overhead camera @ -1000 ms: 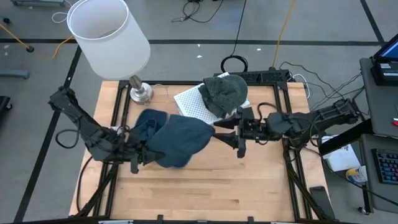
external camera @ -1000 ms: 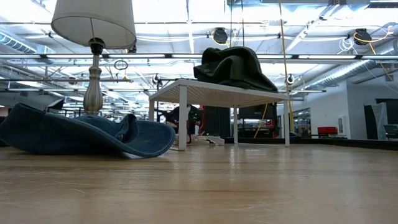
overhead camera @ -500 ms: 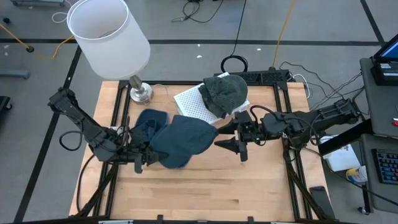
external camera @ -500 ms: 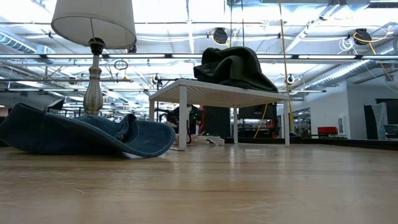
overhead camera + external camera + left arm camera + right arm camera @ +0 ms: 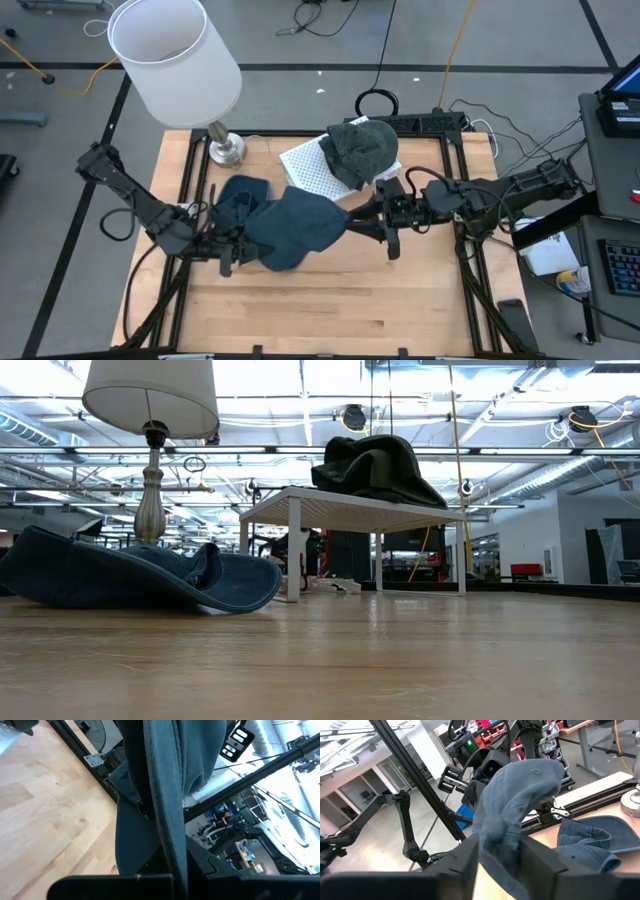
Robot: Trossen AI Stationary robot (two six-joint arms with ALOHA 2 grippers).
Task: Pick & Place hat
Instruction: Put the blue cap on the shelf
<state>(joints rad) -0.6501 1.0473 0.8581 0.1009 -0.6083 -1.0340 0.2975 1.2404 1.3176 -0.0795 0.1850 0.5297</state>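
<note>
Beside the lamp [image 5: 180, 70], both the left pincer [image 5: 232, 257] and right pincer [image 5: 352, 222] are pinching the blue hat [image 5: 290, 228].

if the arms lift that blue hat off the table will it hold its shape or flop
Probably flop: the blue hat already sags and folds between the left end effector and right end effector. It looks like light cloth, so likely easy to carry.
</note>
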